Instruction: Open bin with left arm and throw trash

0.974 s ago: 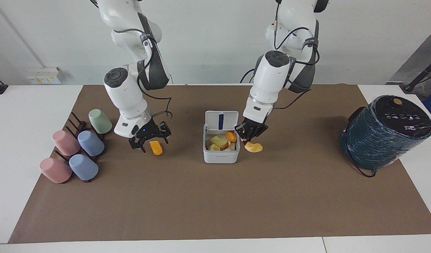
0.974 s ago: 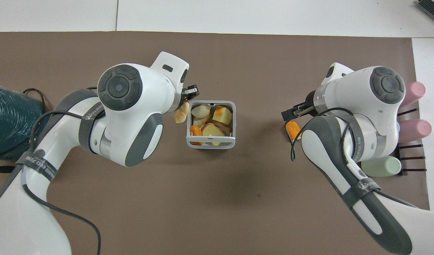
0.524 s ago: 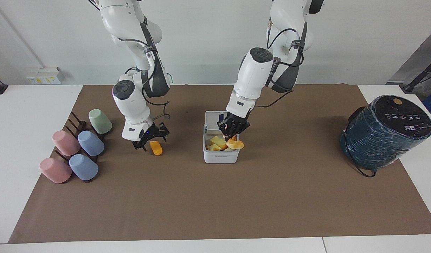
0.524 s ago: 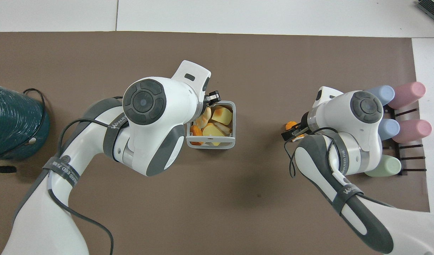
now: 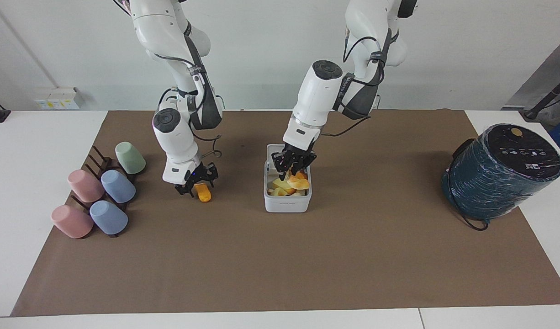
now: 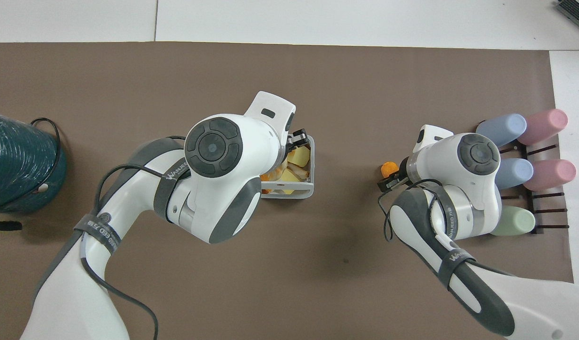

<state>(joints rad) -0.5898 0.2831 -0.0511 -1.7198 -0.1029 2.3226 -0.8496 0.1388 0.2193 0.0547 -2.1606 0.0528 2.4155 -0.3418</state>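
The white bin (image 5: 287, 204) stands mid-mat with its lid (image 5: 270, 151) up and several yellow and orange scraps (image 5: 279, 186) inside; it also shows in the overhead view (image 6: 289, 193). My left gripper (image 5: 292, 171) hangs over the open bin and is opening to release the curved yellow-orange crescent peel (image 5: 299, 183) onto the pile. In the overhead view the left gripper (image 6: 298, 137) covers most of the bin. My right gripper (image 5: 195, 183) is low at an orange chunk (image 5: 203, 192) lying on the mat toward the right arm's end, seen from overhead too (image 6: 389, 167).
A big dark teal cylinder (image 5: 501, 171) stands at the left arm's end of the mat. Pastel cups on a dark rack (image 5: 102, 192) lie at the right arm's end, close beside the right gripper (image 6: 387, 182). A brown mat (image 5: 280, 265) covers the table.
My left gripper carried the crescent peel from beside the bin to over the bin's opening. My right arm came down and its gripper closed in on the orange chunk.
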